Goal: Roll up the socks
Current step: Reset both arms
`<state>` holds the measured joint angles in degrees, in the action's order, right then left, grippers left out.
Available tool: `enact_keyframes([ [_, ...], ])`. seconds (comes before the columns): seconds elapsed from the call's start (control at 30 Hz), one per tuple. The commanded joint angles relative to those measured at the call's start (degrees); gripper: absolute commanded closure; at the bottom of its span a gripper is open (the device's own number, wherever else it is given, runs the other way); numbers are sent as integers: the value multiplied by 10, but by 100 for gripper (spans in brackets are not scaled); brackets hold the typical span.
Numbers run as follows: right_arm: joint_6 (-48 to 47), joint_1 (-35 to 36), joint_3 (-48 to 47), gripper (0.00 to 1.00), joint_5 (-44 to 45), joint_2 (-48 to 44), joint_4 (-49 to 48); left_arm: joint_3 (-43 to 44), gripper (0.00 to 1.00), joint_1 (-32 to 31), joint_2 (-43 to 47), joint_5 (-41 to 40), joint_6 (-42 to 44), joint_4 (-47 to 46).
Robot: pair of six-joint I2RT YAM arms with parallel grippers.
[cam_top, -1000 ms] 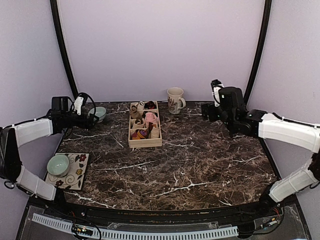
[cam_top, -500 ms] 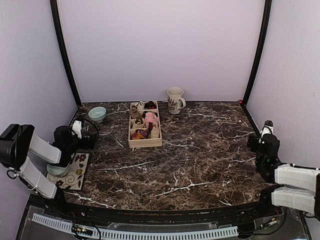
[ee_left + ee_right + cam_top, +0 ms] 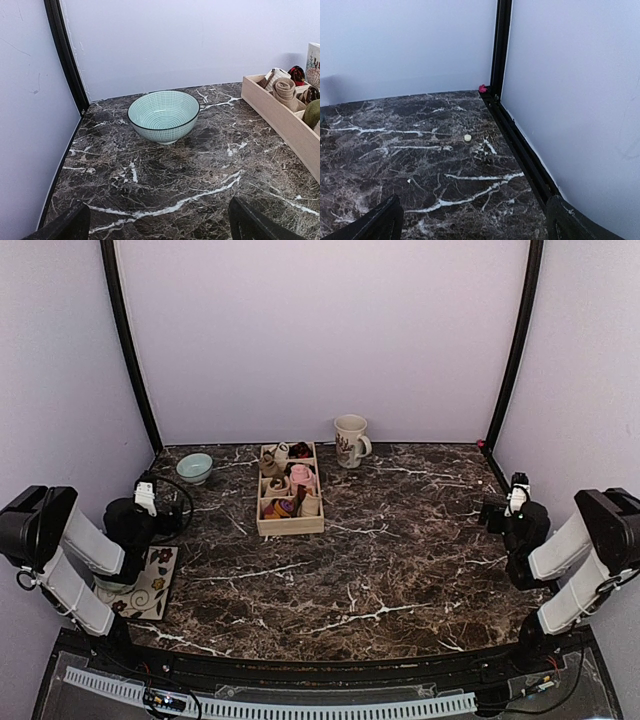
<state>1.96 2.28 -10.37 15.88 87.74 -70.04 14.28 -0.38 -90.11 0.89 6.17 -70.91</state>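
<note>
Socks (image 3: 288, 490) sat bundled in a wooden tray (image 3: 290, 527) that stood toward the back of the marble counter (image 3: 400, 560), left of its middle. A multicoloured sock (image 3: 280, 508) and a rolled beige one filled the nearest compartment. A rolled beige sock (image 3: 286, 92) stood upright in the far end, as the left wrist view showed. A patterned mug (image 3: 350, 440) stood just right of the tray's far end, and a teal bowl (image 3: 194, 467) sat apart to the tray's left, near the back corner. Both arms were folded low at the counter's side edges, well apart from the tray. The left arm's fingers (image 3: 70, 225) were spread wide with nothing between them, aimed across bare marble toward the bowl. The right arm's fingers (image 3: 382, 222) were likewise spread wide and held nothing, facing the far right corner, where a small pale disc (image 3: 467, 137) lay on the counter. A patterned mat (image 3: 155, 590) lay by the left arm's base.
</note>
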Motion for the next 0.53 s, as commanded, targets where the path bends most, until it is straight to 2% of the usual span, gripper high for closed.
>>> enact_keyframes([
  [0.0,0,-11,-18,1,-39,-6,-38,5,1,2,2,-13,-9,-24],
  [0.1,-1,-11,-11,1,-35,1,-68,5,1,1,2,-13,-9,-22],
  [0.5,6,-19,-23,1,-51,-1,-39,4,1,1,2,-13,-9,-24],
])
